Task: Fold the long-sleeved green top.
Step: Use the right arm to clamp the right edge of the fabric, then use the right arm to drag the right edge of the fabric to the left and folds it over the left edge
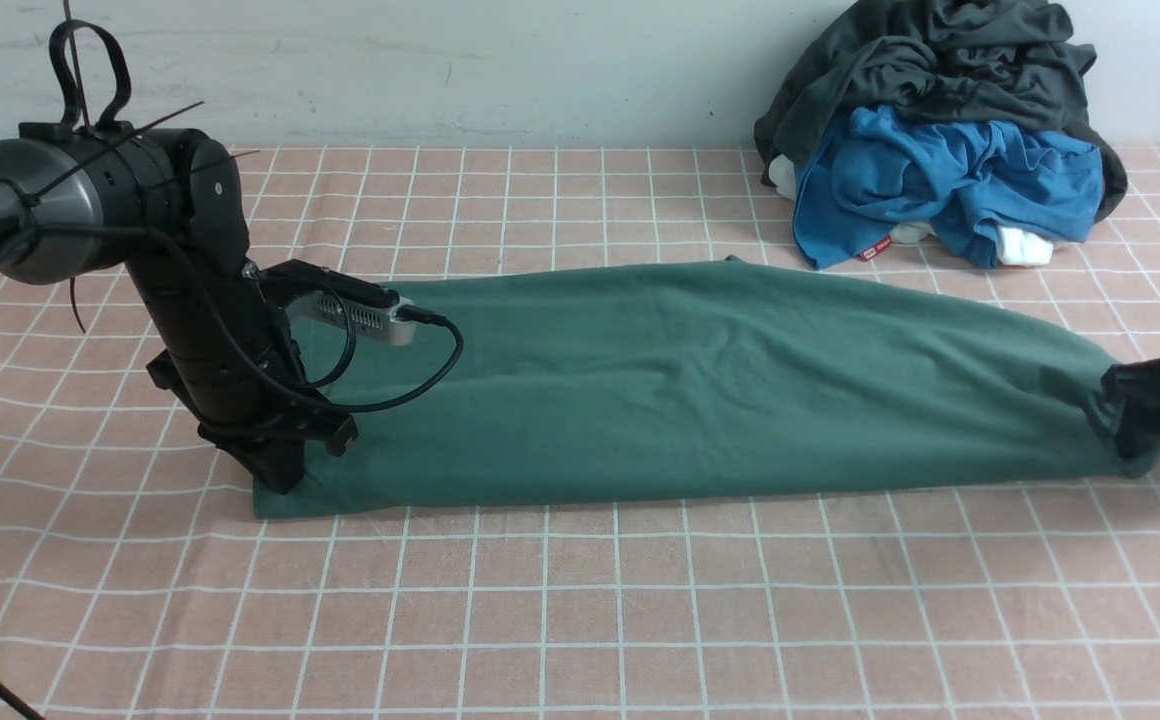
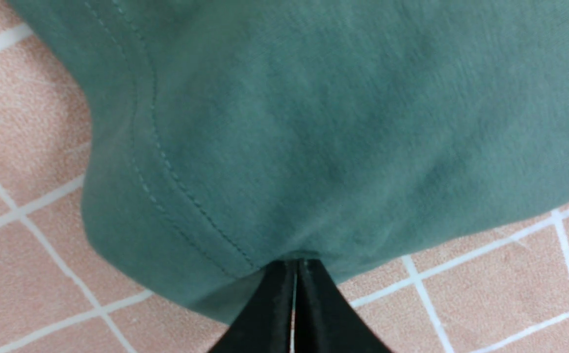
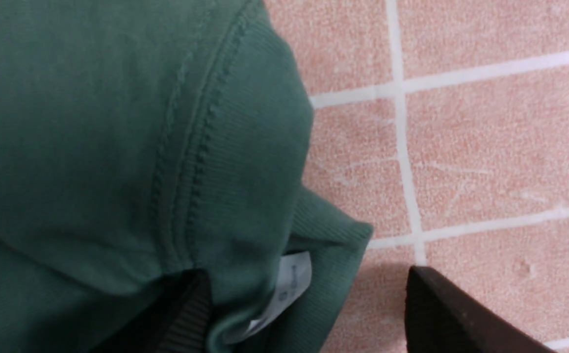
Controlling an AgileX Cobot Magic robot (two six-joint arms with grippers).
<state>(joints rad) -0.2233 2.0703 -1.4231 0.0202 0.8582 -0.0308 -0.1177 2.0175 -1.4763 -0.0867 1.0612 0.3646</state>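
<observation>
While left tool (image 2: 294,279) pinches green top (image 1: 700,380), right tool (image 3: 306,274) gapes wide; neck label (image 3: 292,284) unreadable.

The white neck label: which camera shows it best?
The right wrist view: the neck label peeks from the ribbed collar of the green top. The front and left wrist views show the top but no label.
</observation>
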